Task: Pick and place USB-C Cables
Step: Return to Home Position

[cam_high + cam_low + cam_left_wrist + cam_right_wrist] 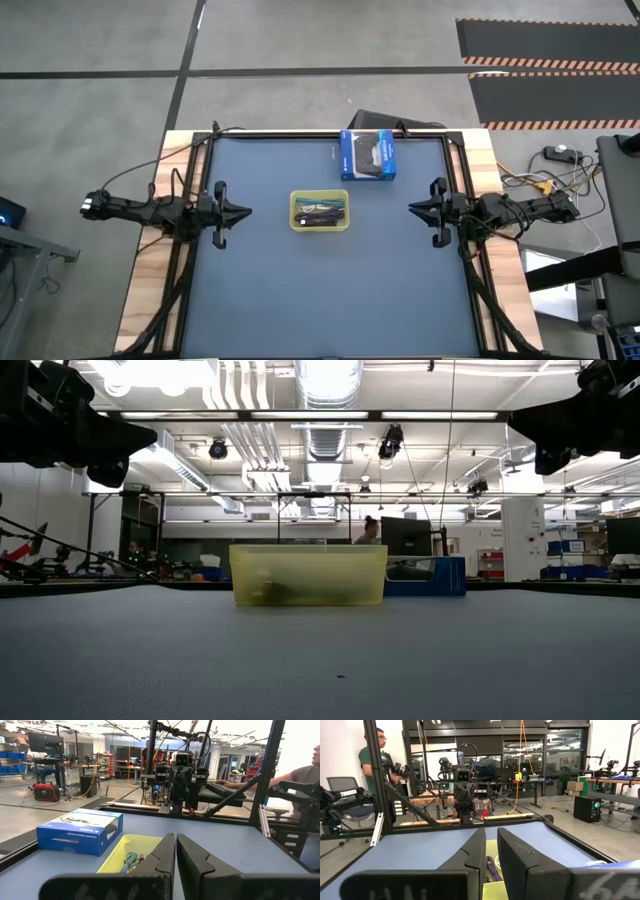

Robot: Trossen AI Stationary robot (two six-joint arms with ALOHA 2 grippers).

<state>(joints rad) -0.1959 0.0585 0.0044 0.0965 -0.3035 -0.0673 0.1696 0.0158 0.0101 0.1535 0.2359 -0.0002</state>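
A shallow yellow tray (320, 226) sits at the middle of the table and holds the USB-C cables (322, 212), bundled together. A teal cable (131, 862) shows in the left wrist view and a purple one (492, 866) in the right wrist view; black and white ones I cannot make out separately. My left gripper (248, 211) hovers left of the tray, shut and pointing at it. My right gripper (411, 208) hovers to the tray's right, also shut and pointing at it. In the low view the tray (308, 575) rests flat on the table and both arms hang above it.
A blue-and-black retail box (368, 155) lies near the table's far edge, just right of the tray. A black frame (330, 133) runs around the blue table mat. A person (372, 757) stands beyond the table's near edge. Bare mat lies toward the near edge.
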